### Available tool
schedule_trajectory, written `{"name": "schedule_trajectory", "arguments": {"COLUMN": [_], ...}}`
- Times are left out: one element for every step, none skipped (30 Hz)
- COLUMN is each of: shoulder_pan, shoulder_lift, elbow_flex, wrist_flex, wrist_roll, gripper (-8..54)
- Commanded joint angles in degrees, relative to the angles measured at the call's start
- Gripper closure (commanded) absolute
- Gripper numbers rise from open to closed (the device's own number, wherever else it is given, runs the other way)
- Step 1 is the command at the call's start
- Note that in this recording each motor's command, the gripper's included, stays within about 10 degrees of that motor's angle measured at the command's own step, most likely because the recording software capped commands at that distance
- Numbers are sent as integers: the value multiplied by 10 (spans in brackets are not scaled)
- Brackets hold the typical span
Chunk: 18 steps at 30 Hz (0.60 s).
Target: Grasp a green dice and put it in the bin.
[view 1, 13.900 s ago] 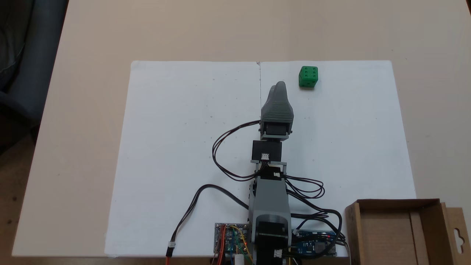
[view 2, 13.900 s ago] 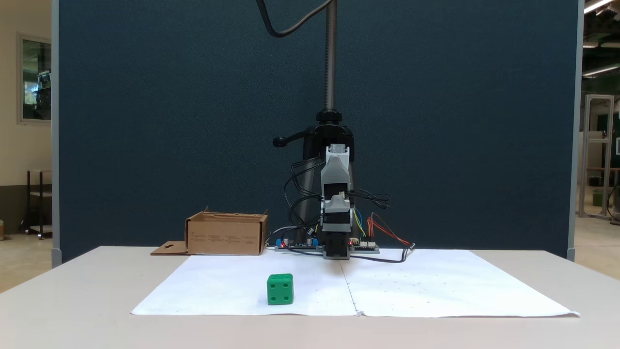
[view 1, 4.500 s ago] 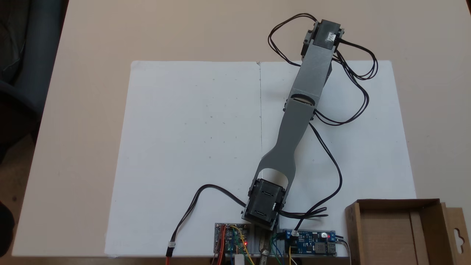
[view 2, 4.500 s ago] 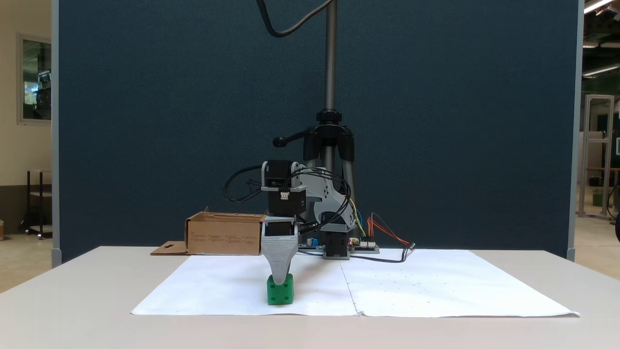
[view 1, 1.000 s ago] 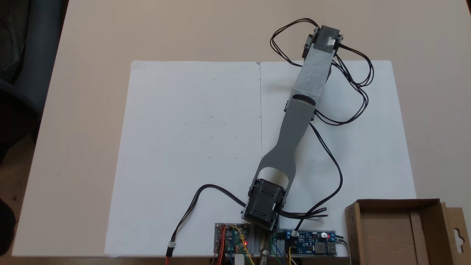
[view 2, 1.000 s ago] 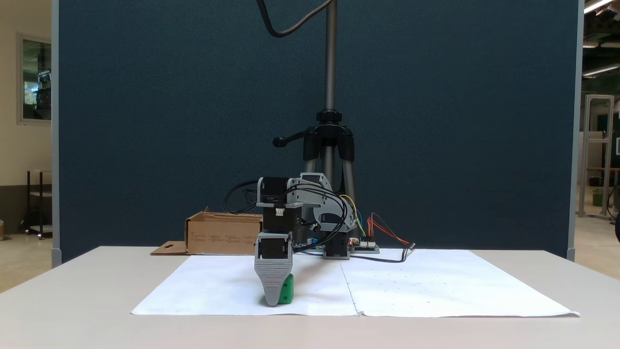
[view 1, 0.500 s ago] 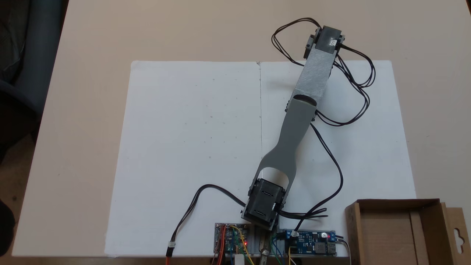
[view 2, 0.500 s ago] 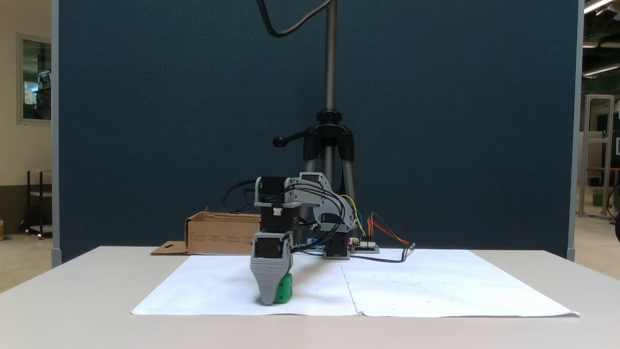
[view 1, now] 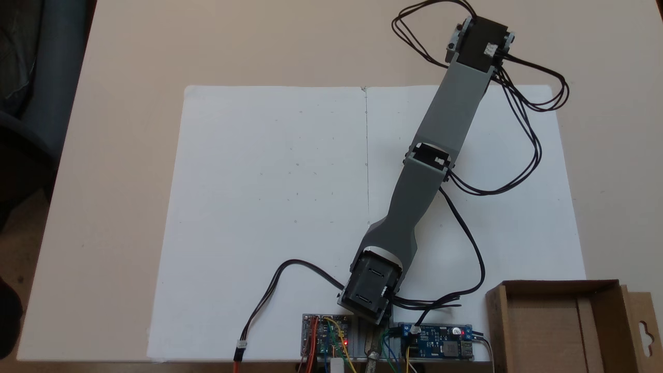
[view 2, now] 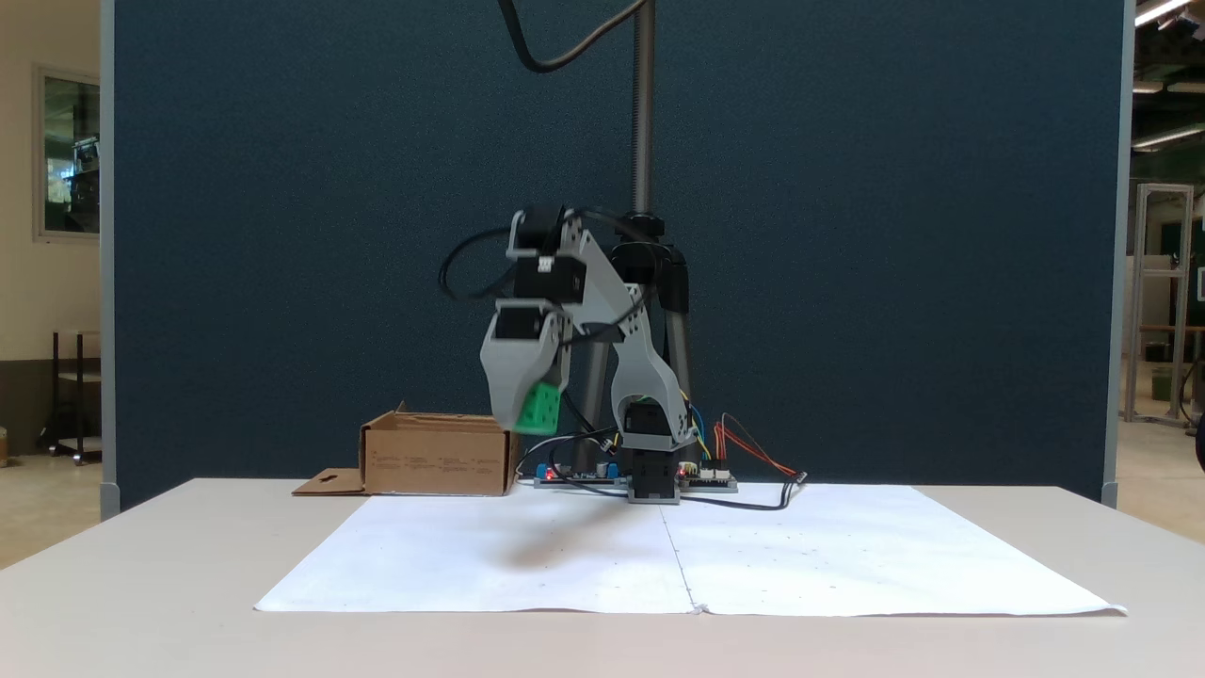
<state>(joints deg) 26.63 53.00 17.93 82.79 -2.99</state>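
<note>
Well above the white paper [view 2: 715, 565], in the fixed view facing the arm, you see the gripper [view 2: 523, 416] clamped on the green dice [view 2: 538, 411], which hangs clear of the table [view 2: 141, 603]. From above, the arm [view 1: 440, 134] hides the dice, but you can look into the bin [view 1: 601, 331] at the lower right, well apart from the gripper.

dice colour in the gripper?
Bright green with darker pips. The dice shows best in the fixed view facing the arm, held in the grey gripper above the paper.
</note>
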Motion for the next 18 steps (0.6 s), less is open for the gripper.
{"name": "schedule_trajectory", "arguments": {"shoulder_pan": [20, 25, 32, 39, 48, 59, 73, 91, 127, 147, 168, 192, 215, 239, 265, 292, 316, 340], "shoulder_lift": [69, 79, 92, 103, 109, 118, 124, 131, 143, 152, 163, 171, 182, 186, 196, 202, 210, 213], "elbow_flex": [-5, -5, -5, -5, -5, -4, -4, -4, 2, 12, 25, 41, 55, 71, 90, 108, 121, 131], "wrist_flex": [86, 87, 88, 88, 89, 90, 91, 91, 91, 90, 88, 84, 82, 76, 69, 64, 62, 62], "wrist_roll": [53, 54, 54, 54, 55, 54, 54, 54, 54, 54, 54, 53, 53, 47, 41, 38, 36, 25], "gripper": [334, 334, 334, 334, 334, 334, 334, 334, 334, 334, 334, 334, 334, 334, 334, 334, 334, 334]}}
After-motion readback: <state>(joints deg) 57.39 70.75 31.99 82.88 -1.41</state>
